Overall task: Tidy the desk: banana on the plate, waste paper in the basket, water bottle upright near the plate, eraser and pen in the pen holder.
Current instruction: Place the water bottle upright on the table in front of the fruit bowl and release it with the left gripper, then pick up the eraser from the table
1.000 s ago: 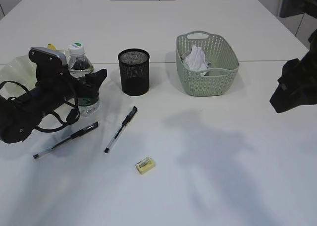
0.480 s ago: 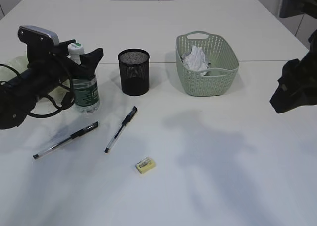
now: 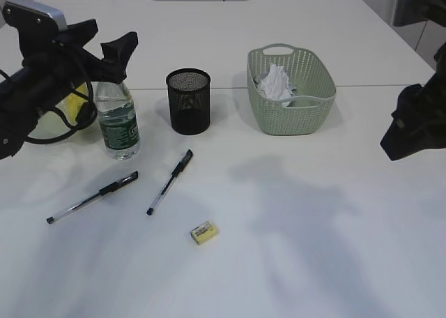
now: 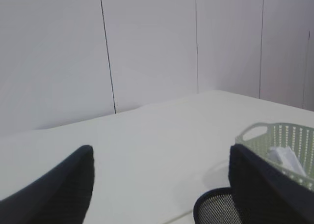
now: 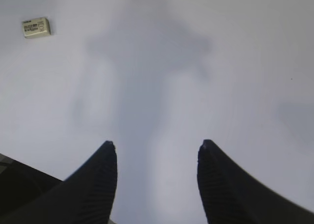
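We are finding the left gripper (image 3: 104,42) lifted clear above the water bottle (image 3: 118,123), jaws spread and empty; a second ago it was lower, open beside that bottle. The bottle is now standing upright near the desk's (image 3: 293,213) left edge, just beside the plate (image 3: 66,109), where something yellow, probably the banana (image 3: 70,103), is showing. The waste paper (image 3: 275,83) is lying in the basket (image 3: 291,88). Both pens (image 3: 169,182) and the eraser (image 3: 203,232) are remaining outside the pen holder (image 3: 188,100). The right gripper (image 5: 156,157) is hovering open, empty, over the right side.
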Tool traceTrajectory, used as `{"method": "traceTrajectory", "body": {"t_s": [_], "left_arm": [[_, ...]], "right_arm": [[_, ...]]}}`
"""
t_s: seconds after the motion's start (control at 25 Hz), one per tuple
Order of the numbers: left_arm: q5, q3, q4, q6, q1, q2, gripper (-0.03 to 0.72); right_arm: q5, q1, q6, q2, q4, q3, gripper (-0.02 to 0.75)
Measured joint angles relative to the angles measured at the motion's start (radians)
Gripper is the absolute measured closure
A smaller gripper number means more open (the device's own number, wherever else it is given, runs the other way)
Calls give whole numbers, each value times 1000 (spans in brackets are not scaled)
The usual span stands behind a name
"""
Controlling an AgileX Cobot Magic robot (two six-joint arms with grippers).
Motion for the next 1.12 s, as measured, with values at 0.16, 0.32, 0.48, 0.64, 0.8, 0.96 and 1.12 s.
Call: {"method": "traceTrajectory", "body": {"t_s": [0.16,0.32,0.48,0.64,0.8,0.96,1.12], "left_arm": [[10,0,0,0,0,-61,87],[98,2,0,0,0,-148,93],[311,2,0,0,0,-252,95],[601,2,0,-6,-9,-359,106],[872,5,-4,-42,-11,-478,125],[1113,5,-10,-50,-11,-579,148],[1298,7,-38,-50,-11,-635,160]], "right_arm": [[-6,0,0,0,0,-2,344],[-6,0,-1,0,0,-44,344],[-6,0,-1,0,0,-79,344],[-6,0,-2,0,0,-83,344],[-5,0,-2,0,0,-85,344],[-8,0,-2,0,0,-85,344],[-8,0,-2,0,45,-85,344]]}}
